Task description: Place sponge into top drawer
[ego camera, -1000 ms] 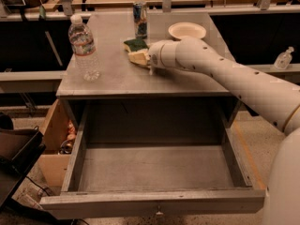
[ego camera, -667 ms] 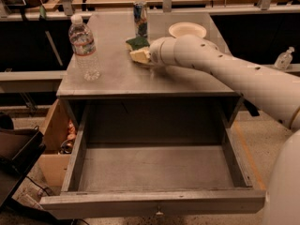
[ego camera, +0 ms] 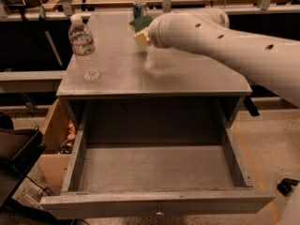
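1. Change: sponge (ego camera: 139, 26), flat on the table (ego camera: 140, 76) near the far edge a second ago, now lifted clear of the surface. Hangs at the end of the arm, green scrub layer uppermost, pale foam below.
2. Gripper (ego camera: 146, 34): above the far middle of the table, largely hidden behind the cream wrist housing. Fingers partly visible; judged clenched on the sponge, given its position off the surface.
3. Meaning for the task: pick complete. Carry toward the near edge and lowering into the top drawer (ego camera: 154, 203) not yet done.
4. Top drawer: pulled well out below the near edge of the table, grey floor bare, small knob at the centre of the front panel. Ready to receive.
5. Water bottle (ego camera: 84, 48): upright near the left edge, well apart from the sponge. Off the straight path to the drawer; probably no hindrance.
6. Can (ego camera: 137, 8): upright at the far edge, just behind the sponge. Nearest item to the gripper; slight risk of a knock during withdrawal.
7. Obstruction on the route: none seen between sponge and drawer opening. Near edge of the table to be passed before any descent.
8. Brown box (ego camera: 51, 135): on the floor left of the drawer, clear of the route.
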You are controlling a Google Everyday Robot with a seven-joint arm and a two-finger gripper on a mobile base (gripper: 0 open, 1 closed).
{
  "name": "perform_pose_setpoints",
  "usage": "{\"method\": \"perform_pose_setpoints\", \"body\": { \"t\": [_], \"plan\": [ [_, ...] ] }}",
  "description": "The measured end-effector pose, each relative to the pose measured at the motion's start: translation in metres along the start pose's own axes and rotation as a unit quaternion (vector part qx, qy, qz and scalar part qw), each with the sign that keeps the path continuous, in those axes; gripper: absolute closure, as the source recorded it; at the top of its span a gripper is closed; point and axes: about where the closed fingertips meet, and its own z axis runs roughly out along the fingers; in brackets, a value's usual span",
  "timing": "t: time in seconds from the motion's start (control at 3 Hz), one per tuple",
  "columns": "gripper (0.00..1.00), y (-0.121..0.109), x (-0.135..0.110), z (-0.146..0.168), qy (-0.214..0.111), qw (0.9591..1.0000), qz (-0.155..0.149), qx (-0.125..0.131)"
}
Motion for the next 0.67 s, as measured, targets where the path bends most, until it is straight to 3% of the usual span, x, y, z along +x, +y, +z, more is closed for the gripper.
{"method": "perform_pose_setpoints", "body": {
  "t": [0.33, 0.67],
  "plan": [
    [1.00, -0.012, -0.013, -0.035, 0.006, 0.9999, -0.009, 0.008],
    [1.00, -0.012, -0.017, -0.094, 0.001, 1.0000, 0.001, -0.004]
  ]
}}
